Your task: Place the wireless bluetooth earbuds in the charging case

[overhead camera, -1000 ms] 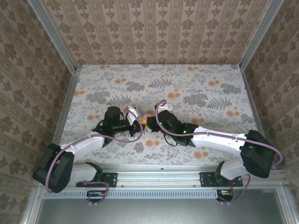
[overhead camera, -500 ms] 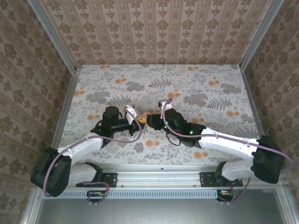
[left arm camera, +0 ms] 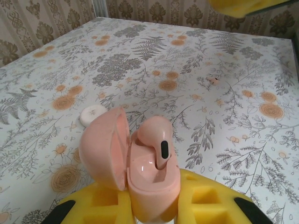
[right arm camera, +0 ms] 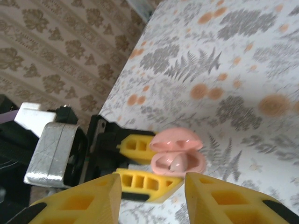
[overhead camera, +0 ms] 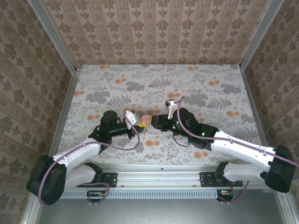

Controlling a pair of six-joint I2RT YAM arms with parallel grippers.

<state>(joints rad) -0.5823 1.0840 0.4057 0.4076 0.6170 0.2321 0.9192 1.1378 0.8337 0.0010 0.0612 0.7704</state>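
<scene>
Left jaws grasping pale pink plastic clamshell charging case, lid standing open. One pink earbud sitting upright in its slot, seemingly not pressed fully home. Second tiny pinkish earbud lying on floral-patterned surface, well apart from case. Right jaws spread, carrying nothing, hovering near case. Judging task roughly half done: loose bud not yet picked up and seated.

We see no words, numbers, labels or brand names anywhere that we can read in these pictures.
</scene>
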